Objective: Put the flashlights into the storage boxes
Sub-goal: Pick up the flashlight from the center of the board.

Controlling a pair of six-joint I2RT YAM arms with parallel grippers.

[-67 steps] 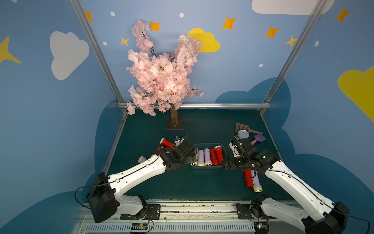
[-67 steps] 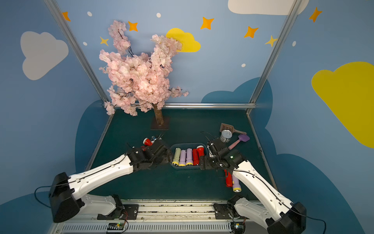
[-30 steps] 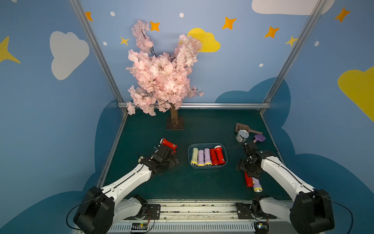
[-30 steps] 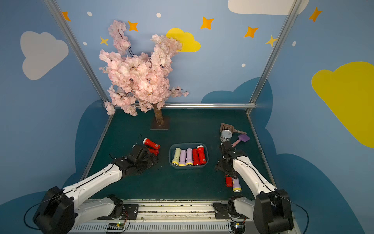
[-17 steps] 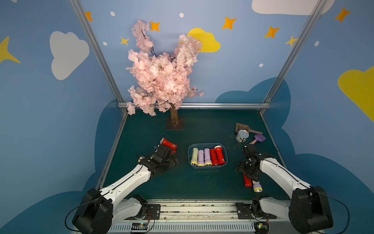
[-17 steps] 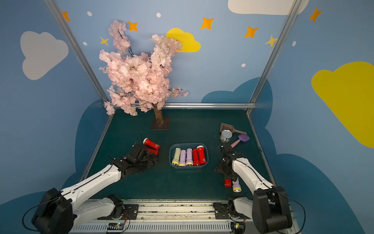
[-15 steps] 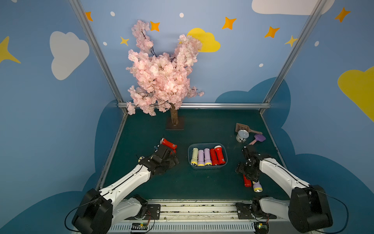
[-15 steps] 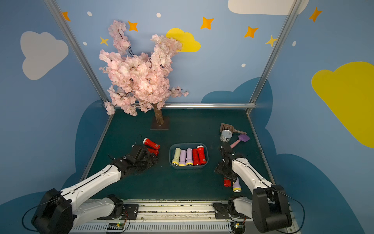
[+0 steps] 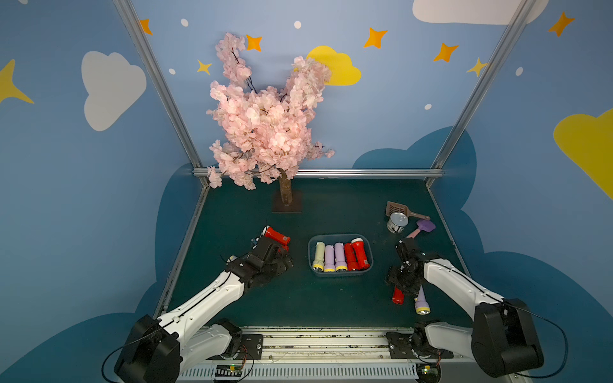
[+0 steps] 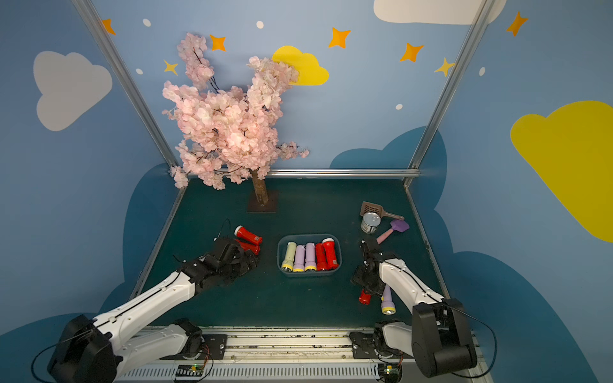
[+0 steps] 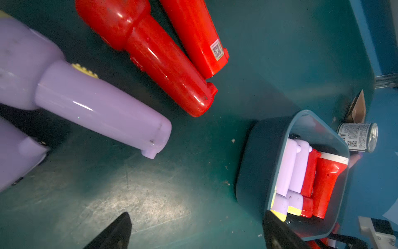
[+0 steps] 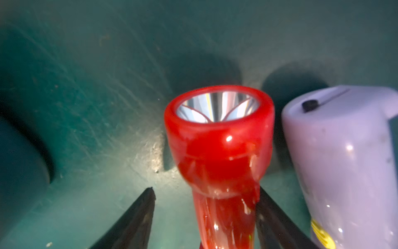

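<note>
Done so far: five flashlights lie in the storage box [image 9: 341,274], which stands in the middle of the surface [image 9: 298,308]. They are one pale green flashlight [image 9: 319,253], two lilac and two red.
Still to do: at least six lie outside the box, so in my judgement the task is about half done.
Left group: a left red flashlight [image 11: 163,71] with a second red one beside it, and a left lilac flashlight [image 11: 97,103], lie close together on the surface, left of the box. Another lilac body shows only partly at the edge of the left wrist view.
Right group: the right red flashlight [image 12: 217,138] and the right lilac flashlight [image 9: 422,301] lie side by side, right of the box and nearer to the robot.
Step in hand: probably the grasp of the right red flashlight.
Right pincer [image 12: 204,189]: its fingers stand on both sides of the red body, just behind the head. One touches the flare and the other is apart from it, so it is not clamped yet.
Left pincer [image 11: 196,217]: wide apart and empty, hovering near the left group.
Axis in the box: all five are parallel, running from the robot's side toward the back wall. The yellow heads face the robot; the outer red one seems to face the back.
Axis of the right pair: almost front to back, the lilac head toward the robot's side, the red one toward the back.
Axis of the left group: oblique, tails toward the box.
</note>
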